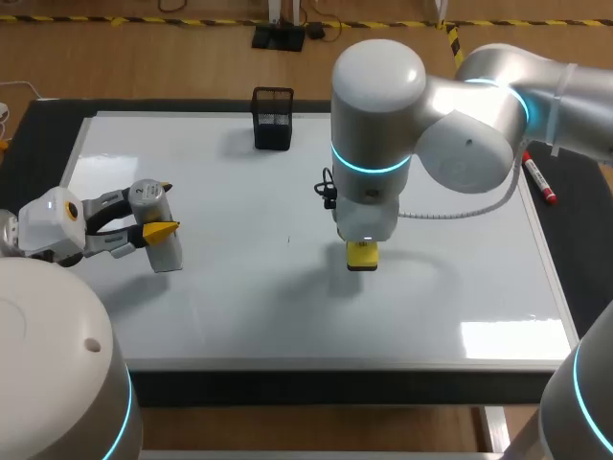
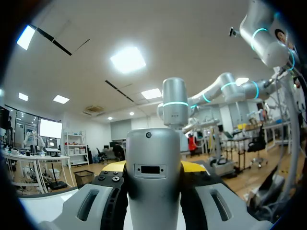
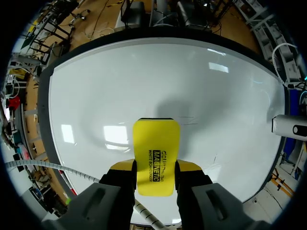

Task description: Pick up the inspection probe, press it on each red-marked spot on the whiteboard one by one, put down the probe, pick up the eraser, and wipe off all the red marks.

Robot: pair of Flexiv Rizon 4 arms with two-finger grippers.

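Note:
My left gripper (image 1: 161,211) is shut on the silver-grey inspection probe (image 1: 165,251), held upright over the left part of the whiteboard (image 1: 460,268). In the left wrist view the probe (image 2: 153,182) fills the gap between the yellow-tipped fingers (image 2: 192,166). My right gripper (image 3: 156,167) is shut on the yellow eraser (image 3: 156,153), which points down at the whiteboard (image 3: 144,81). In the head view the eraser (image 1: 362,255) shows under the right wrist near the board's middle. No red marks show on the board, only a few faint thin lines ahead of the eraser.
A black mesh pen holder (image 1: 273,118) stands at the board's far edge. A red marker (image 1: 539,179) lies on the dark mat to the right of the board. The probe's end (image 3: 290,125) shows off to the side in the right wrist view.

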